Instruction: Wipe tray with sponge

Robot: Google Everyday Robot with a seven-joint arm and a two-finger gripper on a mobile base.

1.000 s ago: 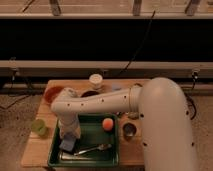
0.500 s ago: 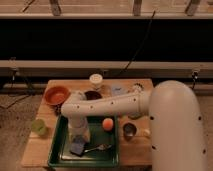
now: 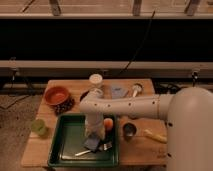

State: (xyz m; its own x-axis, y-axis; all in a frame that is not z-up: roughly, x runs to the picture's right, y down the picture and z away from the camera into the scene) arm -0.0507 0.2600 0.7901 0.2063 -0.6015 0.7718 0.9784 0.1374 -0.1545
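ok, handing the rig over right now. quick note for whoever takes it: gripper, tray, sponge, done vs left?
Gripper: pointing down inside the tray, on its right side, right at the sponge.
Tray: dark green, at the front left of the wooden table.
Sponge: blue-grey, on the tray floor under the gripper. A fork lies just in front of it and an orange ball sits by the right rim.
Done: arm is at the sponge, in the tray.
Left: cannot tell how much has been wiped; cover the bare left half and work around the fork and ball.
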